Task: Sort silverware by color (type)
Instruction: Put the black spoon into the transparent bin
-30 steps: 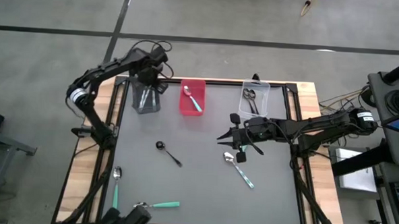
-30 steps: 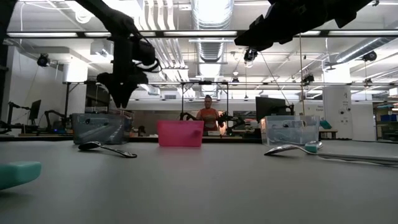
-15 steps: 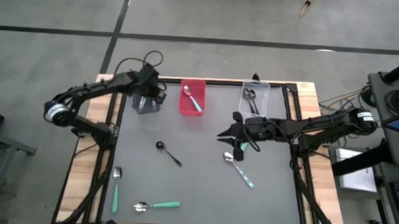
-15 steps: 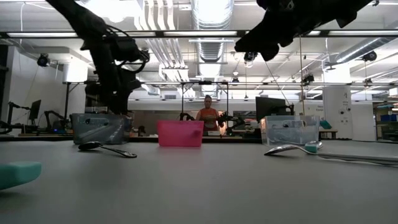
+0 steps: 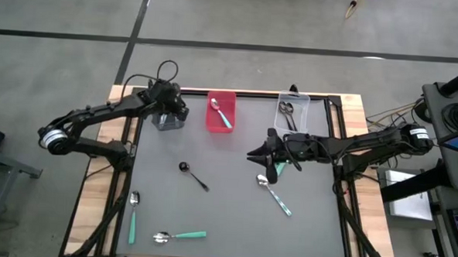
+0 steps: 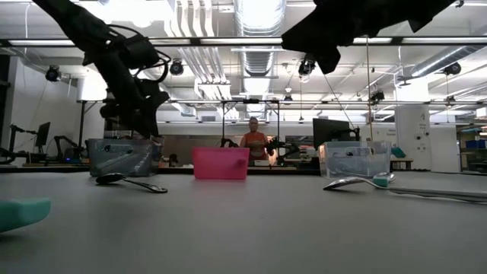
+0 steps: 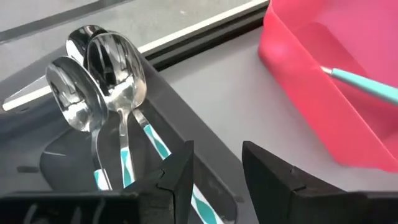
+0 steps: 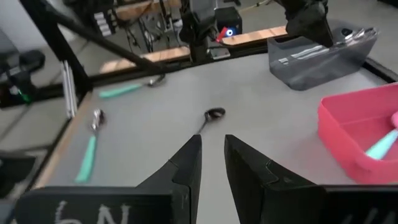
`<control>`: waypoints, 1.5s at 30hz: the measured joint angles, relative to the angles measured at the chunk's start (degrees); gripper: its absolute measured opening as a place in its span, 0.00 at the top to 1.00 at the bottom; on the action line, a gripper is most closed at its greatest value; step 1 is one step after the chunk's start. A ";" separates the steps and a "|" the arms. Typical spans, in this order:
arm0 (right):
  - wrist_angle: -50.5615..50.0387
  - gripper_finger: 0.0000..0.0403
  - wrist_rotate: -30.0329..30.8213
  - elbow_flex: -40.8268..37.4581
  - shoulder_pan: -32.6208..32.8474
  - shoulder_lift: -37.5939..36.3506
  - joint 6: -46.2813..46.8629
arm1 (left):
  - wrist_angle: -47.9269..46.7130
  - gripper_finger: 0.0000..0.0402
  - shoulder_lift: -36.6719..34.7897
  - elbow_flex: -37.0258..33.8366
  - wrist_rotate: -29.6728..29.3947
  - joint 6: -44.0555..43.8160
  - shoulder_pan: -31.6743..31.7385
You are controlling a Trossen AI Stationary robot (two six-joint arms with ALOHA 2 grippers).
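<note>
my left fingers [image 7: 214, 180] hang apart and empty over the grey bin [image 5: 166, 119]; my right fingers [image 8: 211, 163], slightly apart, hover above the teal-handled spoon [image 5: 273, 191] on the surface [image 5: 225, 213], next to pick.

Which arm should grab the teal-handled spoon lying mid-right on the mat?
Right. The right gripper hangs next to the teal-handled spoon with nothing between its fingers. The left gripper is over the grey bin at the far left, well away.
</note>
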 joint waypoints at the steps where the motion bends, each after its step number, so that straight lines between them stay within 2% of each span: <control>1: 0.64 0.85 0.00 -0.01 0.09 0.36 0.77 | -0.12 0.71 0.00 0.00 0.00 0.00 -0.18; 9: 5.73 0.85 -0.12 0.00 2.17 6.00 2.78 | 0.50 0.71 0.79 0.12 0.02 0.13 -3.39; 20: 5.62 0.85 -0.02 1.12 2.16 10.88 7.28 | 0.35 0.71 0.90 0.14 0.04 -0.14 -5.50; 26: 4.03 0.85 -0.35 1.29 1.90 10.33 4.87 | -0.33 0.71 0.90 0.14 0.04 -1.11 -5.50; 32: 0.25 0.85 -1.56 1.29 1.94 6.75 2.63 | -2.31 0.71 0.90 0.14 0.04 -1.26 -5.50; 38: -0.06 0.85 -1.75 1.25 2.28 4.70 -2.73 | -2.43 0.71 0.92 0.14 0.04 -1.52 -5.50; 45: -5.74 0.85 -2.15 1.21 2.42 1.21 -6.10 | -2.71 0.71 0.92 0.14 0.03 -1.53 -5.61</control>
